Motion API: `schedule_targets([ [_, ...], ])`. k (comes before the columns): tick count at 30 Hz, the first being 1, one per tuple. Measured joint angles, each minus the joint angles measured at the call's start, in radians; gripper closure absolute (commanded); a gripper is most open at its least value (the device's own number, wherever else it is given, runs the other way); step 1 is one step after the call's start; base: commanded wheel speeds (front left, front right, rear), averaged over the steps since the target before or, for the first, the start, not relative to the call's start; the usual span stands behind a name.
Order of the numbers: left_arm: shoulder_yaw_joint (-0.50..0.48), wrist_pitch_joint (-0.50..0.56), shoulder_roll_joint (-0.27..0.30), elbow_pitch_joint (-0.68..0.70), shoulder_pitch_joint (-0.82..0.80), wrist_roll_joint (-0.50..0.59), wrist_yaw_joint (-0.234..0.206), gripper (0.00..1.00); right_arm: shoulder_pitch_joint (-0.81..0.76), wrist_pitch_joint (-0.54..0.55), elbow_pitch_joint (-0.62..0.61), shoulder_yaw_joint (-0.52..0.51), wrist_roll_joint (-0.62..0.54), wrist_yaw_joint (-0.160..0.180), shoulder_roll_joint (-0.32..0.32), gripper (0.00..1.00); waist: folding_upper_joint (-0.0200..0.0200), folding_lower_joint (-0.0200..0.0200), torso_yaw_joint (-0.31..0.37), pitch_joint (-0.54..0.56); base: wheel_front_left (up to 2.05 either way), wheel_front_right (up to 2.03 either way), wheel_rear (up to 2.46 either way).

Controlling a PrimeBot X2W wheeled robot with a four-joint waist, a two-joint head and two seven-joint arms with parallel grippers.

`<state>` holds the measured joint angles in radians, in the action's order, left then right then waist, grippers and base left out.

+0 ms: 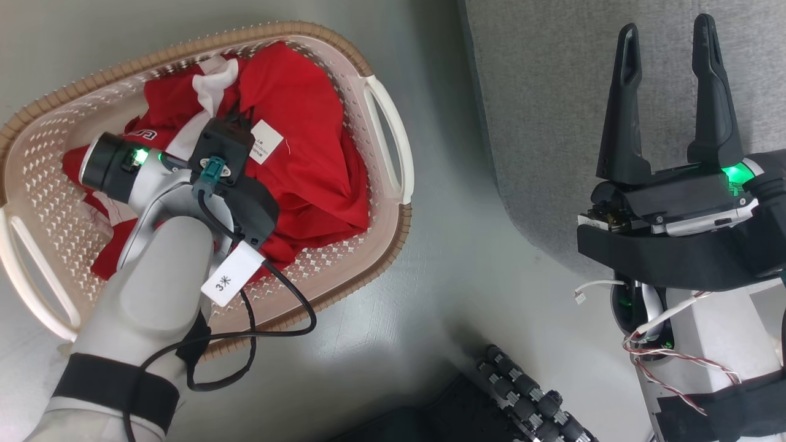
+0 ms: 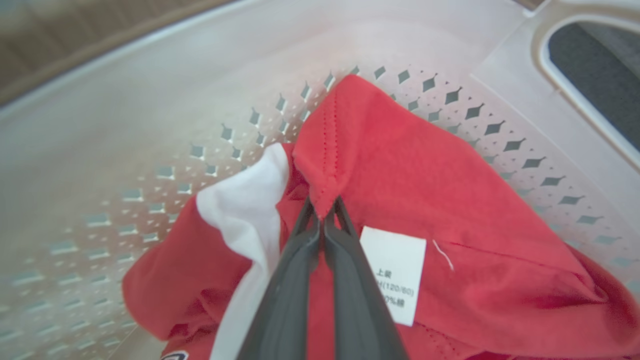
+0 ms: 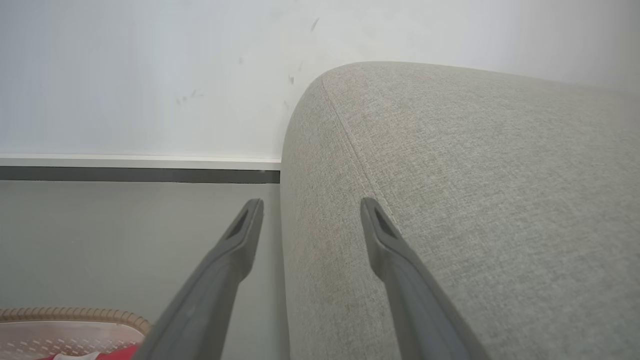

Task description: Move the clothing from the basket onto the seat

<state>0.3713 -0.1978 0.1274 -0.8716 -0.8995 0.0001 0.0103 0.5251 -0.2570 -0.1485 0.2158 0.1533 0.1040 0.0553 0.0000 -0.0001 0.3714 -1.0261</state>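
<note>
Left gripper is down in the basket, jaws pinched tight on a raised fold of the red clothing beside its white label. The seat lies off at three o'clock, where the right gripper hovers spread wide, empty and nearer the cushion.

Smooth grey floor carries an oval cream basket, its brown woven-look rim uppermost. To the basket's right, across a strip of bare floor, stands the grey upholstered seat. Nearer the camera, to the basket's lower right, sits a black roller wheel. Beyond the basket the floor meets a white wall at a dark skirting strip.
</note>
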Motion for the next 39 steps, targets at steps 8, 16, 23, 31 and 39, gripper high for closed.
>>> schedule_targets([
  [8,0.016,-0.038,-0.034,-0.017,0.007,-0.009,0.035,1.0,0.0,0.0,0.059,-0.007,0.0,-0.001,-0.001,0.0,0.0,0.0,-0.003,0.044,0.0,0.0,0.0],
  [16,0.031,-0.052,-0.048,0.003,0.067,-0.038,0.056,1.0,0.0,0.0,0.13,0.0,0.0,-0.009,-0.002,0.0,-0.0001,0.0,-0.024,0.107,0.0,0.0,0.0],
  [23,0.049,-0.052,-0.058,0.066,0.091,-0.054,0.075,1.0,-0.004,0.0,0.222,0.007,0.002,-0.026,-0.002,0.0,0.0,0.0,-0.07,0.198,0.0,0.0,0.0],
  [31,0.062,-0.052,-0.066,0.159,0.093,-0.068,0.089,1.0,-0.007,0.0,0.302,-0.019,0.005,-0.036,0.002,0.0,0.0,0.0,-0.134,0.294,0.0,0.0,0.0],
  [39,0.068,-0.052,-0.069,0.223,0.074,-0.074,0.104,1.0,-0.017,0.0,0.38,-0.039,0.006,-0.051,0.021,0.0,-0.0001,-0.0001,-0.204,0.394,0.0,0.0,0.0],
])
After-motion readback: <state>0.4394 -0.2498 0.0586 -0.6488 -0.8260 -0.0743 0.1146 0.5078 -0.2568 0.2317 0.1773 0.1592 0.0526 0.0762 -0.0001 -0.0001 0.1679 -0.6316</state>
